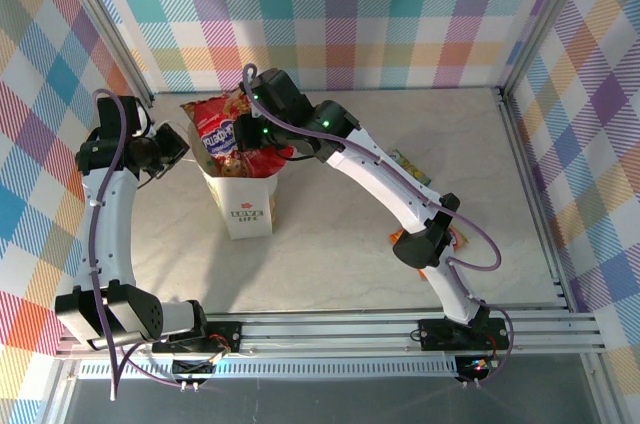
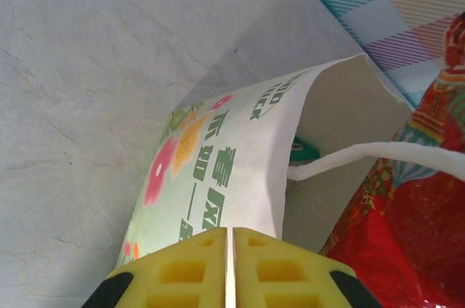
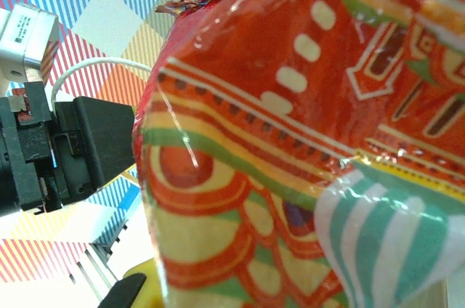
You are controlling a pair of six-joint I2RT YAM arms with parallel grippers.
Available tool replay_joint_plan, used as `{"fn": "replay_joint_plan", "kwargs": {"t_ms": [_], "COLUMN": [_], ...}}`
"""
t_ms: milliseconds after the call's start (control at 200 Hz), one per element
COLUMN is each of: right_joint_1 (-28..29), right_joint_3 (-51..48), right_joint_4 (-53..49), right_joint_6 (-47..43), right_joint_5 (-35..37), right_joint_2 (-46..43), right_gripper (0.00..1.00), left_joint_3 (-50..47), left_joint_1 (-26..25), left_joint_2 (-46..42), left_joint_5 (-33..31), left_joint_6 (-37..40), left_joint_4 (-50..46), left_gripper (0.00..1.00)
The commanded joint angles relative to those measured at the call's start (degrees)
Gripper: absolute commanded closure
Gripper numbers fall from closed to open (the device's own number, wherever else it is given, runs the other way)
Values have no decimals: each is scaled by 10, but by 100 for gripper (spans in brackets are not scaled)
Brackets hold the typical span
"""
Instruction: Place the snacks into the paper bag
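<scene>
Top external first: the paper bag (image 1: 245, 206) stands upright on the table (image 1: 340, 234), mouth open, logo facing the arm bases. The large red packet (image 1: 215, 129) pokes well up out of its top, only partly inside. The right gripper (image 1: 250, 139) is over the bag mouth, on the packet. The left gripper (image 1: 178, 147) sits just beside the bag's left rim. Well apart, under the right arm, a green-yellow packet (image 1: 405, 161) and an orange packet (image 1: 458, 237) lie on the table.

Left wrist now: the left gripper (image 2: 229, 268) has its yellow fingers (image 2: 182, 272) pressed together, just a hairline between them. The bag's printed wall (image 2: 240, 148) runs right down behind them; whether paper is caught there, I cannot tell. A white cord handle (image 2: 378, 154) crosses the open mouth, something teal (image 2: 305, 150) sits inside, and the red packet (image 2: 414, 228) rises at the right.

Right wrist: crinkly red foil (image 3: 290, 141) sits right up against the lens. One yellow finger (image 3: 134, 290) peeks in at the bottom left, jaws clenched on the packet. A black block of machinery (image 3: 80, 148) sits at the left.
</scene>
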Motion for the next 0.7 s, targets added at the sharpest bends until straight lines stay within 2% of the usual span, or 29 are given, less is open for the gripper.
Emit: {"fn": "replay_joint_plan", "kwargs": {"t_ms": [0,695], "right_joint_1": [7,6], "right_joint_3": [19,2], "right_joint_4": [33,2], "right_joint_6": [3,6], "right_joint_5": [5,-1], "right_joint_2": [-35,-12], "right_gripper": [100,100], "left_joint_3": [15,2], "left_joint_1": [8,8], "left_joint_2": [-6,-15], "left_joint_5": [-5,-13], "left_joint_6": [-2,-4], "left_joint_4": [4,0], "left_gripper": [90,90]}}
